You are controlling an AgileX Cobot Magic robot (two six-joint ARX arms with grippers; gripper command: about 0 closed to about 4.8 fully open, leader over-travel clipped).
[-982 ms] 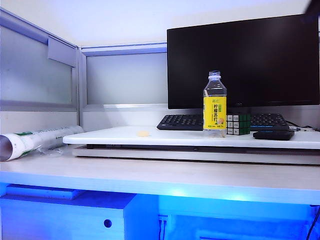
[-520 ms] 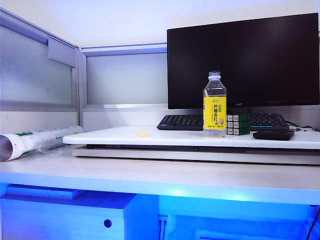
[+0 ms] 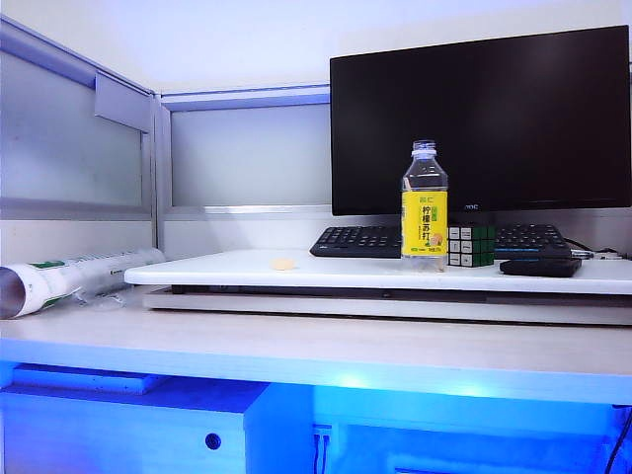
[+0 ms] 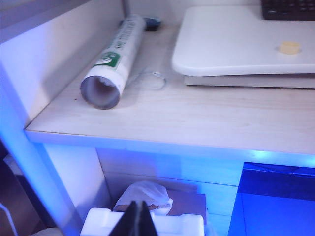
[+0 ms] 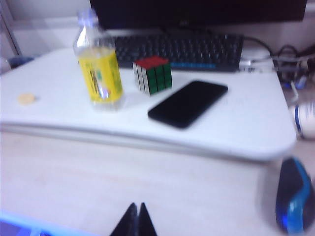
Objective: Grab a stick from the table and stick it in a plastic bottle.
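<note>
Dark shape at the exterior view's upper right corner gone, out of sight now

An office cubicle: monitor (image 3: 481, 118), keyboard (image 3: 360, 240), partition panels (image 3: 74, 143)

Yellow-labelled clear plastic bottle (image 3: 424, 205), red-and-green cube (image 5: 153, 74), black phone (image 5: 187, 103), white table (image 3: 296, 341).

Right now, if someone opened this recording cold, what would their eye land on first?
The clear plastic bottle with the yellow label stands upright on the raised white board, in front of a large dark monitor; a colourful puzzle cube and a black phone sit beside it. A white-and-green rolled tube lies at the desk's left end. The left gripper and the right gripper are shut, low at the desk's front. A stick shows inside the bottle.
</note>
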